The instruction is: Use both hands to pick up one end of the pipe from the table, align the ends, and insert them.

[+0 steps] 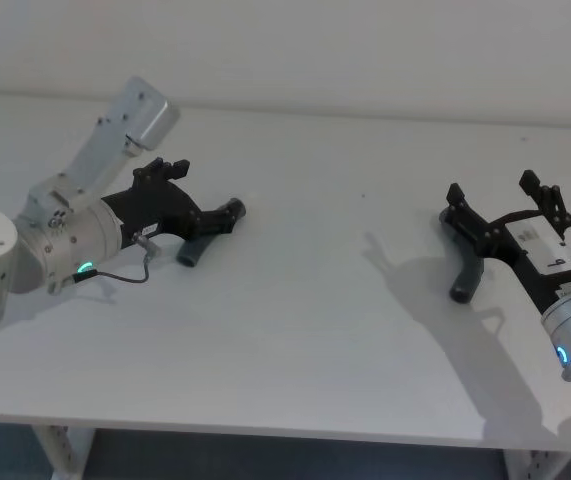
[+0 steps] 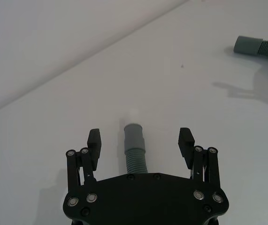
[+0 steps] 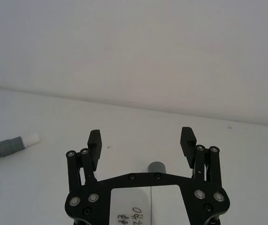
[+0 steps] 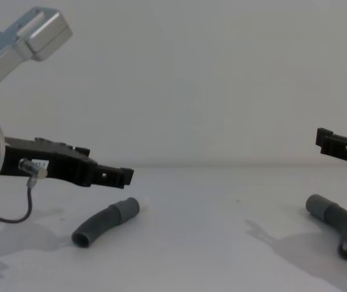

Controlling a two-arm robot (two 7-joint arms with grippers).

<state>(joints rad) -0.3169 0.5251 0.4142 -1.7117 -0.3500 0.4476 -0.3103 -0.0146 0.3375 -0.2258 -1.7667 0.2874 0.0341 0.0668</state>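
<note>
The white-tipped pipe piece [image 2: 134,145] lies on the worktop [image 1: 315,330] below the left end effector [image 2: 140,135], in line between its spread fingers and untouched. The plain-cuffed pipe piece [image 1: 465,280] lies likewise beneath the right end effector [image 3: 141,137], also open. Both end effectors hover clear of the worktop.

Soft, even, fairly bright light from above washes the matte white surface [image 1: 305,340]. The right gripper [image 1: 492,186] throws a pale, soft-edged shadow [image 1: 425,290] onto it, spreading leftward and toward the robot.
</note>
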